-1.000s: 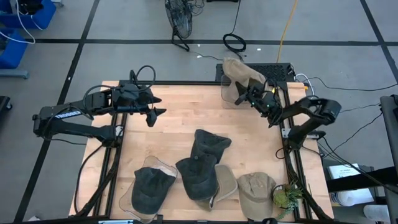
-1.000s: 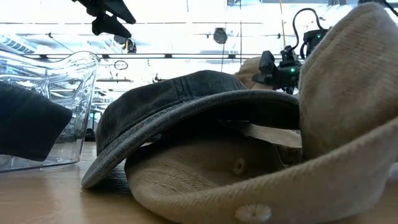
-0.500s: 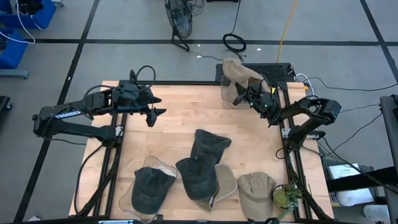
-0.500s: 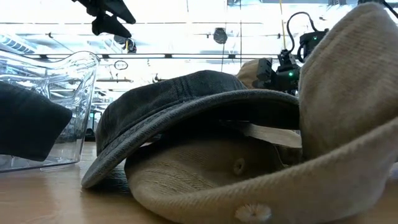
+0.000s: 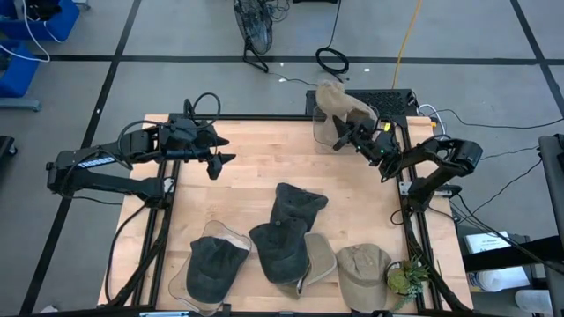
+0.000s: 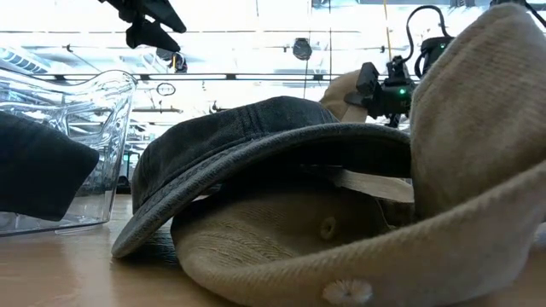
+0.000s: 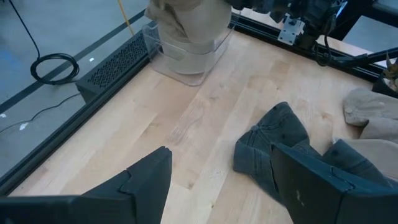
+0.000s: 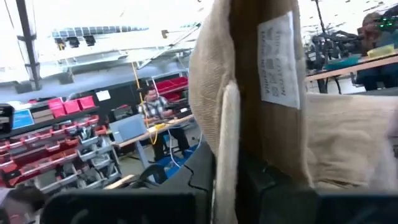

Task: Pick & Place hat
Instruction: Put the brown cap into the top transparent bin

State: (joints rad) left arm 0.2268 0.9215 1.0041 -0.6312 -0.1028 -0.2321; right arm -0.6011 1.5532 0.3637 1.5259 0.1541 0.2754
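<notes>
The right gripper [image 5: 340, 134] hung above the table's [image 5: 256, 163] far right corner, its fingers pinched together on a tan hat [image 5: 342, 104]; the hat dangled over a clear plastic bin [image 5: 322, 132] set in that corner, its cloth filling about a third of the right wrist view; the left gripper [image 5: 220, 163] waited over the far left part of the table, its fingers spread apart and holding nothing; more hats [image 5: 291, 231], dark and tan, lay heaped along the near edge.
</notes>
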